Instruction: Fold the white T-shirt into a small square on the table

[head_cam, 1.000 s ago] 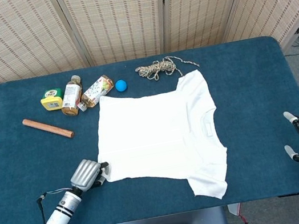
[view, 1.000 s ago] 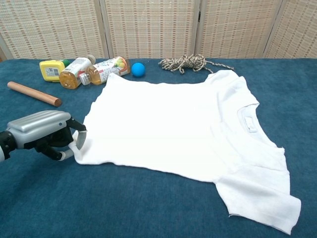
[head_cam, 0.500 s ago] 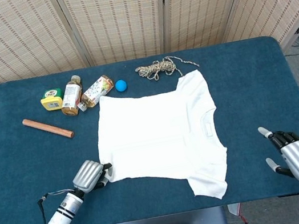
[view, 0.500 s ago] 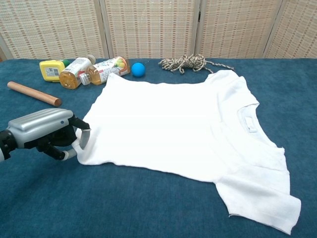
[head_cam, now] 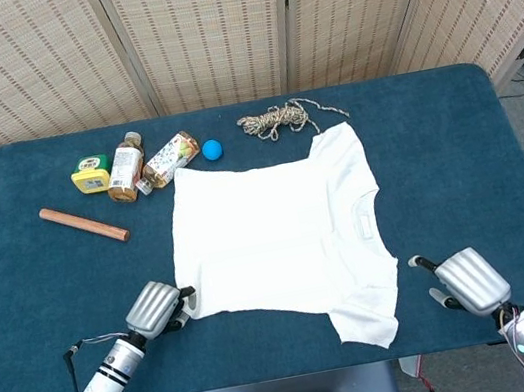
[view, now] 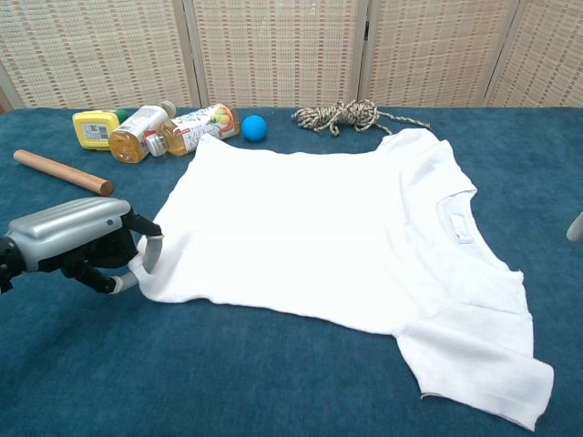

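White Shirt, First Fold Just Starting

White cloth is spread flat in the middle of the blue tabletop [head_cam: 44, 285]. The shirt [head_cam: 280, 238] lies sideways, with its neck toward the right and its bottom edge toward the left. No fold can be seen in it yet.

The left robot hand [view: 77, 241] is set at the near left corner of the shirt. That corner is pinched between its fingers [view: 150, 250] and is lifted a little off the tabletop. The right robot hand [head_cam: 468, 282] is seen fully only in the head view, just beside the near sleeve but apart from it. Nothing is held in it, and its fingers are a little spread.

The job looks to be at its very first step: the shirt is being grabbed so that it can be folded. For the next move, the near sleeve or shoulder would probably need to be taken by the right robot hand. Then both corners could be lifted together and laid over toward the far edge.

At the back, a rope [head_cam: 277, 119], a blue ball [head_cam: 211, 149], two bottles [head_cam: 149, 163], a yellow box [head_cam: 91, 173] and a wooden stick [head_cam: 83, 224] are lined up near the shirt. They should not be bumped when the cloth is swung over.
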Available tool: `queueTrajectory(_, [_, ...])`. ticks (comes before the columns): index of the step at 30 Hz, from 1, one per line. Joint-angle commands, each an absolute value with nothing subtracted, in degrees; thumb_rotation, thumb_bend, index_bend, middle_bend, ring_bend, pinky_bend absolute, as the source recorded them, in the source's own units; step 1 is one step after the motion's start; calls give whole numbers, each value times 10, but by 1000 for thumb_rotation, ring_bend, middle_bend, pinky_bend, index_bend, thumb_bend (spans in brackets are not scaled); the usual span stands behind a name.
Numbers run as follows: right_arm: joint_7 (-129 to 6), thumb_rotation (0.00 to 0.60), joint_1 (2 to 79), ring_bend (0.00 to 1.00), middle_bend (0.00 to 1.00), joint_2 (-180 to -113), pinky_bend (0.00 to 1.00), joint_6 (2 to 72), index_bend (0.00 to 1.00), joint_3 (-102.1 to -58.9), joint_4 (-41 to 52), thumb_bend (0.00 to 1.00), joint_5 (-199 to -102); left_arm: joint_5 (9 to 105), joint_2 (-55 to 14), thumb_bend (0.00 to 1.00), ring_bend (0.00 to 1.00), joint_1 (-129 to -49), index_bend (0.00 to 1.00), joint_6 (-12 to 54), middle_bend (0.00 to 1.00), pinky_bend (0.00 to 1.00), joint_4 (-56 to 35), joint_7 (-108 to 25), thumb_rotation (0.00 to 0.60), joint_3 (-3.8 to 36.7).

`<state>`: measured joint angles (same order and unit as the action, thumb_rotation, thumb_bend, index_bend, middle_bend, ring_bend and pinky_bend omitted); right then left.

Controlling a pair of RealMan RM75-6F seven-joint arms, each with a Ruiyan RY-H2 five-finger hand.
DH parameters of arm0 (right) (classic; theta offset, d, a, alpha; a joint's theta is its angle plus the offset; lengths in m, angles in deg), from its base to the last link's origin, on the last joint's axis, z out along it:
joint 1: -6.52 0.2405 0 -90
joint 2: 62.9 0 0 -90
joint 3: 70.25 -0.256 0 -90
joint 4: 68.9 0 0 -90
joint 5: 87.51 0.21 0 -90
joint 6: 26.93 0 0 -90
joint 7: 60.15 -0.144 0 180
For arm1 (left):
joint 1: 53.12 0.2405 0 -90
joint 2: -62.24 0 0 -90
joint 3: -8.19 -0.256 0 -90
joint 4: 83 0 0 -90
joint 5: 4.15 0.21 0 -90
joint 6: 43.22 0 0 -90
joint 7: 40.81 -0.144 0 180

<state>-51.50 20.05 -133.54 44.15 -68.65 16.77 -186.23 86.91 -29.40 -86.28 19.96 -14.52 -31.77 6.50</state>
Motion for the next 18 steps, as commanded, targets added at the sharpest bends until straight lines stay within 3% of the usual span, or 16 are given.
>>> queueTrajectory(1, [-526, 600, 222, 912, 817, -1358, 968, 413, 325, -681, 136, 327, -1864, 867, -294, 485, 952, -861, 623, 200, 1000, 1000, -145, -318, 600, 64])
queueTrajectory(18, [-561, 600, 265, 934, 825, -1444, 981, 377, 353, -673, 29, 290, -1856, 863, -298, 485, 952, -858, 622, 202, 1000, 1000, -148, -313, 600, 66])
